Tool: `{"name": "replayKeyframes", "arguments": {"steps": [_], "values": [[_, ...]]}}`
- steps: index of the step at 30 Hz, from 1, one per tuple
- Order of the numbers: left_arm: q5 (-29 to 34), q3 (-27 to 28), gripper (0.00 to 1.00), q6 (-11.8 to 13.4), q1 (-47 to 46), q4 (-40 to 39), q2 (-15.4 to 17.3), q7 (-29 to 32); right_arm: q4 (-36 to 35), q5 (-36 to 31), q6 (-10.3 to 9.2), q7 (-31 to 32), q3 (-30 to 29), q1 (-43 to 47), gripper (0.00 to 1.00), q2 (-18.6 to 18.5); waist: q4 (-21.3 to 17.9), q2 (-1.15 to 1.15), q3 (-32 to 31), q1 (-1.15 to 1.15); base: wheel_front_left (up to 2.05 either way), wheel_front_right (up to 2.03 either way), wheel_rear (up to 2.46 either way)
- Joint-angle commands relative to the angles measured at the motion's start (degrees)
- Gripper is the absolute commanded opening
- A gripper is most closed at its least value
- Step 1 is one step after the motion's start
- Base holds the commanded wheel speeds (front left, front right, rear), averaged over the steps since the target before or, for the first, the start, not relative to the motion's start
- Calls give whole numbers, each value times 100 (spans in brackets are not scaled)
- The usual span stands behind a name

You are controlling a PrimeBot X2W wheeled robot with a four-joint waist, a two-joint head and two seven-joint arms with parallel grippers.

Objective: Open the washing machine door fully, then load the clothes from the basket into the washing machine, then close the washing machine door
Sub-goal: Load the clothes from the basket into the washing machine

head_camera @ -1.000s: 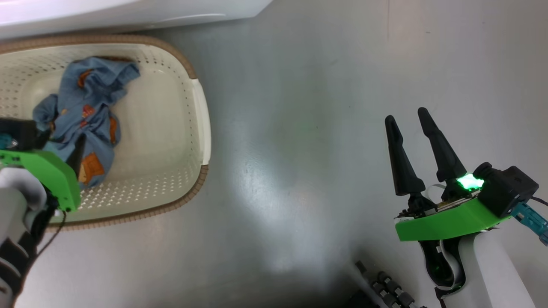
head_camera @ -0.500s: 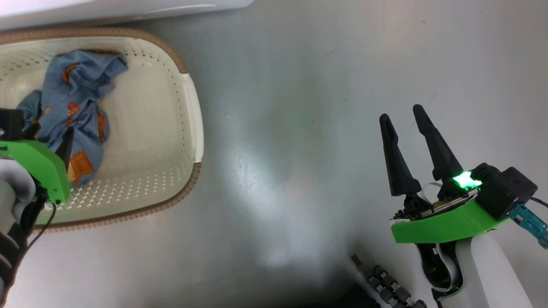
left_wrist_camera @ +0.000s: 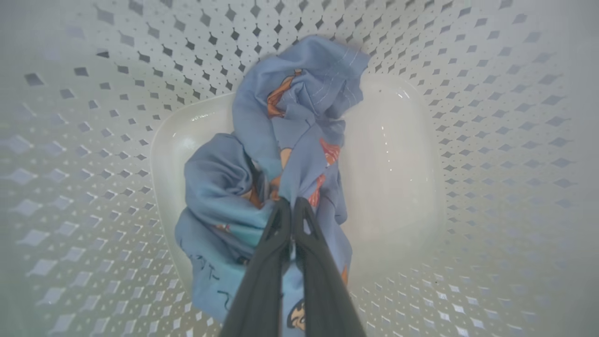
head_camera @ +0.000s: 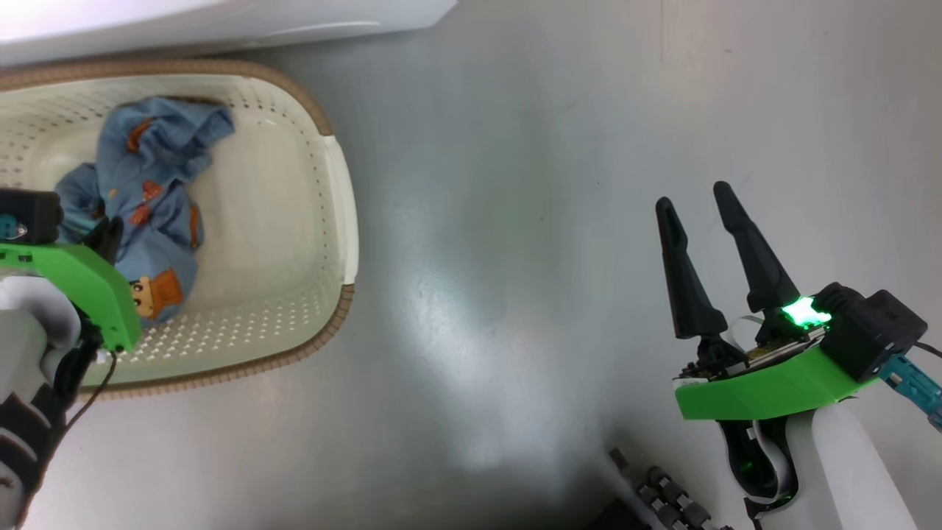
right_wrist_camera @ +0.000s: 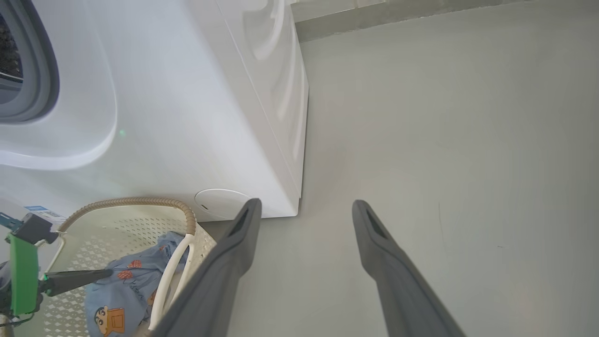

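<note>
One blue garment (left_wrist_camera: 299, 93) in basket (head_camera: 342, 221) | left claw (left_wrist_camera: 291, 203) clamped on it | right claw (head_camera: 694, 195) apart | machine label (right_wrist_camera: 41, 211) unreadable

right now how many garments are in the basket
1: a light blue garment with orange cartoon prints, lying crumpled on the floor of the cream basket, with the left gripper shut on a fold of it. Another could be hidden underneath.
</note>
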Motion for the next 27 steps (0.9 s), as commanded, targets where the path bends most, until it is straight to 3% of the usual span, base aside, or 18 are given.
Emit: {"name": "replayKeyframes", "arguments": {"steps": [1, 11, 27], "values": [[-101, 96, 0, -8, 45, -7, 156, -97, -103, 1, 9, -44, 81, 232, 100, 17, 75, 0, -84, 0, 0, 0, 0], [-541, 723, 0, -8, 310, -334, 2, -276, 115, 81, 9, -44, -52, 166, 100, 20, 397, 0, -751, 0, 0, 0, 0], [1181, 2978, 0, -8, 1937, -1572, -329, -279, 772, 290, 9, -44, -95, 392, 100, -292, 876, 0, -2335, 0, 0, 0, 0]]}}
